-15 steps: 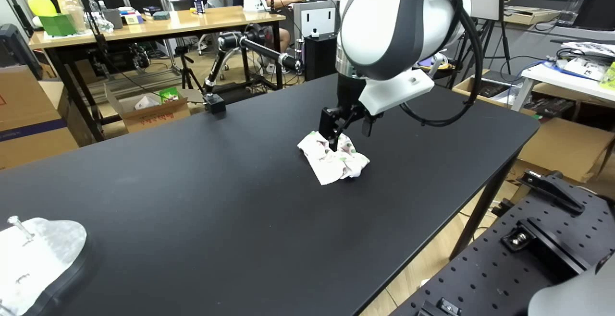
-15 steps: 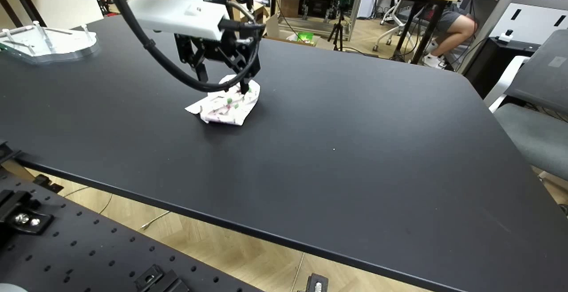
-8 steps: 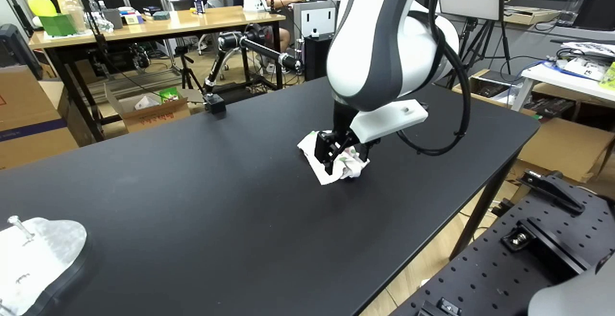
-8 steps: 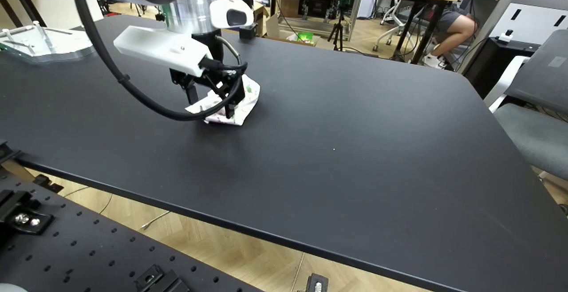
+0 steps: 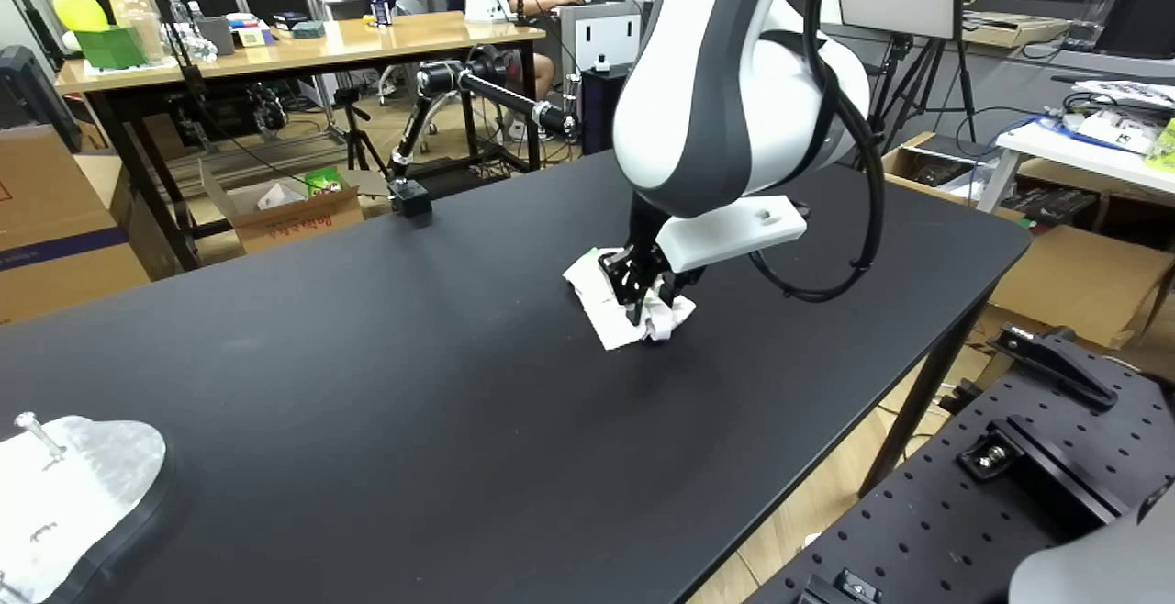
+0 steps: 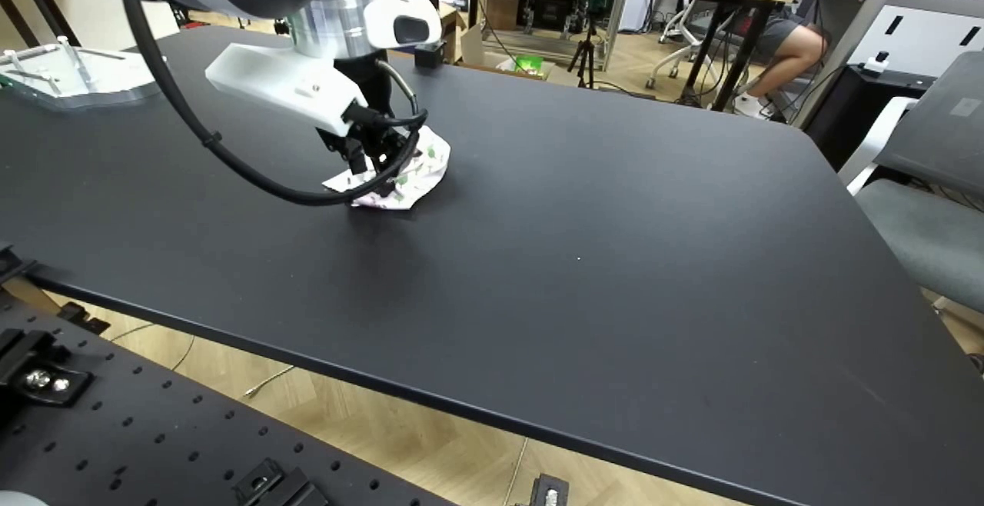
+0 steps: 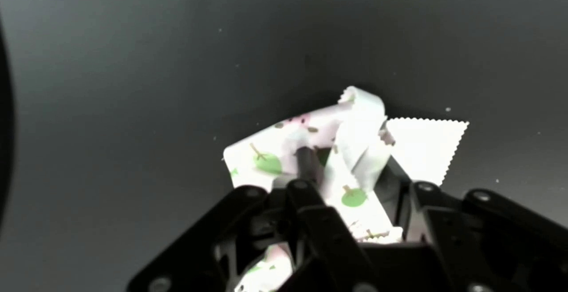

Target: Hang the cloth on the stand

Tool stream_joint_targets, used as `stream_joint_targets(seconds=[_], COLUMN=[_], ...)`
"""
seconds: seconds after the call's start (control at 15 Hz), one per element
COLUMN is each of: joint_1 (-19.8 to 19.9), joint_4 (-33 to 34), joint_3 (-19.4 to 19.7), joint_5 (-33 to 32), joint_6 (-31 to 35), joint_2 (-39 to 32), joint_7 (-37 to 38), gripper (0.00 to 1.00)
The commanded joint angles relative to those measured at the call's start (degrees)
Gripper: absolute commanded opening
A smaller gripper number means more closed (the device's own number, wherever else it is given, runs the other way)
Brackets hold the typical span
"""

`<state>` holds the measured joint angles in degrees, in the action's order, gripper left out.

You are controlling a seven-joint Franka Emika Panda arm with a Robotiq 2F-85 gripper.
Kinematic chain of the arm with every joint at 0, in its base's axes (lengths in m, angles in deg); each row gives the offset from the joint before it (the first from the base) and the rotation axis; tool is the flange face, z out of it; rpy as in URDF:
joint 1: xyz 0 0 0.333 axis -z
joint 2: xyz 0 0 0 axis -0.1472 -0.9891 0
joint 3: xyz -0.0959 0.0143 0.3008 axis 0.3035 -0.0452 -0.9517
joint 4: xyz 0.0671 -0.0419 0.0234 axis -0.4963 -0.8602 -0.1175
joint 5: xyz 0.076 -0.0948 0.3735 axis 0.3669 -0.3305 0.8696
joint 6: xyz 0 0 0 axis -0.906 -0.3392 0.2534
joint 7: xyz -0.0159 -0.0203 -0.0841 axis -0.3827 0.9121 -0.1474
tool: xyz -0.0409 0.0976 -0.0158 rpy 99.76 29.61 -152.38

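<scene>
You had lowered the claw [image 7: 348,165] onto the cloth [image 5: 602,312] a moment earlier with its fingers [image 7: 306,163] spread; now they had come inward, and a fold stood up between them in the wrist view. In both exterior views the cloth's outline had drawn in slightly, though it still lay crumpled on the counter [image 5: 367,420], beneath the claw. I couldn't tell whether the claw was firmly clenched on that fold or only closing around it. Likely your approach was over and the grasp forming. The pegged stand [image 6: 111,71] stood well apart, so lifting, carrying and hanging were yet to come, and a shallow pinch might slip.
</scene>
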<state>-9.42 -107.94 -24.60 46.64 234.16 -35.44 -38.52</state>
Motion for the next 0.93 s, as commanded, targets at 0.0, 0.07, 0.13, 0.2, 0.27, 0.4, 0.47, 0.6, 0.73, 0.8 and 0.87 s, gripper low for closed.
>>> stream_joint_targets(seconds=[0.0, 0.07, 0.13, 0.2, 0.27, 0.4, 0.47, 0.6, 0.73, 0.8, 0.87], joint_1=[-0.03, -0.62, -0.95, -2.06, -3.0, -5.29, -6.27, -5.78, -5.0, -4.44, -3.99], joint_4=[0.23, 0.36, 0.57, 0.78, 1.07, 2.26, 3.23, 5.69, 9.12, 11.16, 13.11], joint_3=[0.36, 1.21, 1.79, 3.4, 4.82, 8.12, 9.54, 9.25, 8.7, 8.14, 7.65], joint_5=[1.14, 0.89, 0.66, 0.11, -0.33, -1.38, -1.97, -2.38, -3.04, -3.18, -3.37], joint_6=[-0.13, -0.4, -0.84, -1.26, -1.63, -3.29, -4.91, -9.52, -14.9, -17.69, -20.24], joint_2=[1.92, 2.52, 3.16, 4.07, 4.94, 6.71, 7.7, 10.19, 12.58, 13.61, 14.54], joint_7=[-0.3, -0.24, -0.26, -0.04, 0.26, 1.03, 1.64, 2.37, 3.7, 4.33, 4.88], gripper=[0.11, 0.05, 0.01, 0.0, 0.0, 0.0, 0.0, 0.0, 0.0, 0.0, 0.0])
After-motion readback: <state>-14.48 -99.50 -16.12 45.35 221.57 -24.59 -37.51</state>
